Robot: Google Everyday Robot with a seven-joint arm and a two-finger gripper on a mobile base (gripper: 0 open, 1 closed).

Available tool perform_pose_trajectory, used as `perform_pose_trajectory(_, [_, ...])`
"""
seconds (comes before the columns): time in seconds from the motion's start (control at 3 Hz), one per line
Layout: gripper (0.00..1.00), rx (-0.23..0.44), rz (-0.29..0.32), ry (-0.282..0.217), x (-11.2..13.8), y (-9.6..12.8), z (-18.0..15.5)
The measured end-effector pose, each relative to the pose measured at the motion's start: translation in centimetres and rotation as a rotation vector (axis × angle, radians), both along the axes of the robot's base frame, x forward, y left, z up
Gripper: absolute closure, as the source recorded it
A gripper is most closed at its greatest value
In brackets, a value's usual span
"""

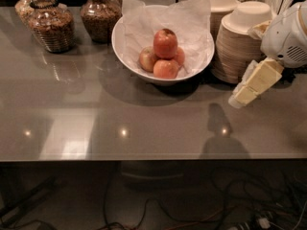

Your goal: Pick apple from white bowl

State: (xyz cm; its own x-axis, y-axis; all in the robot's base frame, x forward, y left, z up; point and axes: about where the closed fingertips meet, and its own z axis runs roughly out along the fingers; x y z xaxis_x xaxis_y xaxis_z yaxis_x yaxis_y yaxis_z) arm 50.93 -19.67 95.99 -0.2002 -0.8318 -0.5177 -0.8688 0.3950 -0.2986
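The apple (165, 43), big and red, sits on top of three smaller, paler apples (166, 69) inside the white bowl (122, 55). The bowl is lined with crumpled white paper (193, 22) and stands at the back of the grey tabletop (144, 114). The tool (242, 96) is at the right edge, above the tabletop and in front of the stacked beige bowls (237, 49), well apart from the apple. The tool is open, and nothing is seen in its hold. Four glass jars (52, 27) stand to the left of the bowl.
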Motion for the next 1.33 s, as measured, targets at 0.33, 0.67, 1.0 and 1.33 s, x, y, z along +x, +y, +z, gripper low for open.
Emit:
perform_pose_trajectory(0.33, [0.00, 0.153, 0.009, -0.046, 4.1, 2.2, 0.7])
perform_pose_trajectory(0.67, [0.00, 0.294, 0.035, -0.070, 8.0, 5.1, 2.2])
perform_pose_trajectory(1.0, [0.00, 0.385, 0.083, -0.075, 10.8, 8.6, 3.6])
perform_pose_trajectory(1.33, [0.00, 0.452, 0.142, -0.077, 13.1, 11.7, 3.8])
